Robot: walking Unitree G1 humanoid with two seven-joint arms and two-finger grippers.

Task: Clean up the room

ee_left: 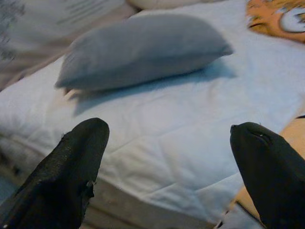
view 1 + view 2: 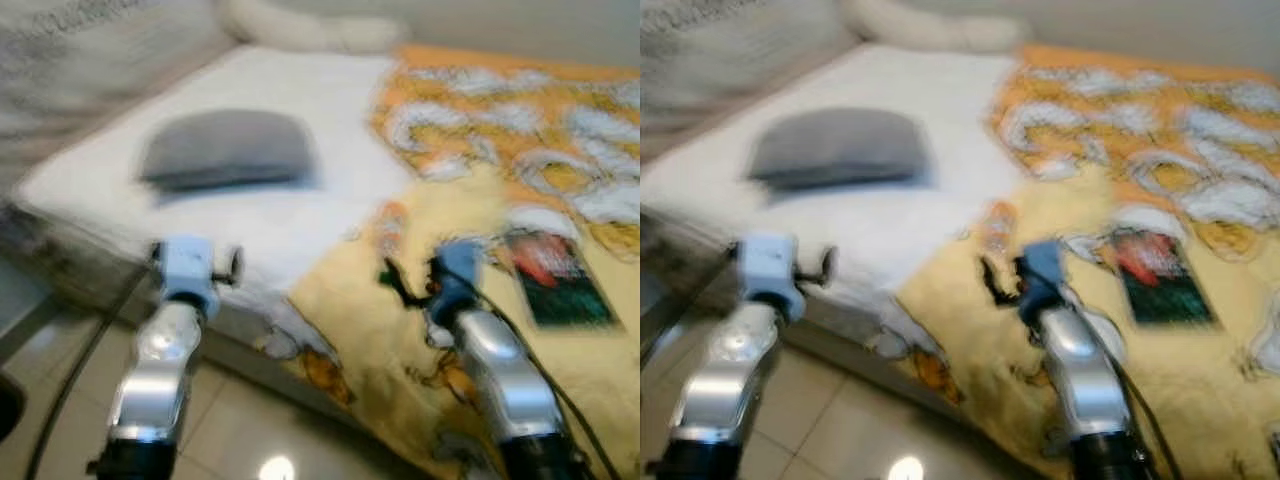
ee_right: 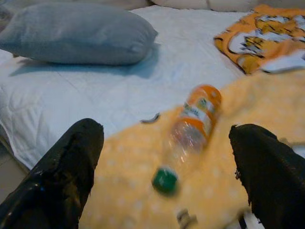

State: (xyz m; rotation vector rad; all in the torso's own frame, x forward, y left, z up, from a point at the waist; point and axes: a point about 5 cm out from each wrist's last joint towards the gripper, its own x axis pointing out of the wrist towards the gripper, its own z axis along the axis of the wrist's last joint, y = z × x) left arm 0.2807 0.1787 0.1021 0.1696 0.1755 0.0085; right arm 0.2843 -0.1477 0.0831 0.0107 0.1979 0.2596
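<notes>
1. Right wrist view: a clear plastic bottle (image 3: pixel 190 136) with an orange label and a green cap lies on its side on a yellow blanket (image 3: pixel 143 191). It sits between the two black fingers (image 3: pixel 62 176) of the right gripper (image 3: pixel 164 174), which are spread wide apart and hold nothing.

2. Head views, blurred: a bed with a white mattress (image 2: pixel 300 130) carries a grey pillow (image 2: pixel 228 148) on the robot's left. The yellow and orange cartoon-print blanket covers the right part. A dark green and red book or packet (image 2: pixel 555 275) lies on the blanket, further right.

3. The right arm reaches over the near edge of the blanket, towards the bottle. The left arm is raised near the mattress corner.

4. Left wrist view: the left gripper (image 1: pixel 174 167) is also spread open and empty, pointing at the bare white mattress with the pillow beyond.

5. The step in hand appears to be picking the bottle off the bed.

6. To do it well, bring the right gripper forward until the fingers straddle the bottle's middle, across its length. Press slightly into the soft blanket, then close gently, since a round bottle could roll away.
</notes>
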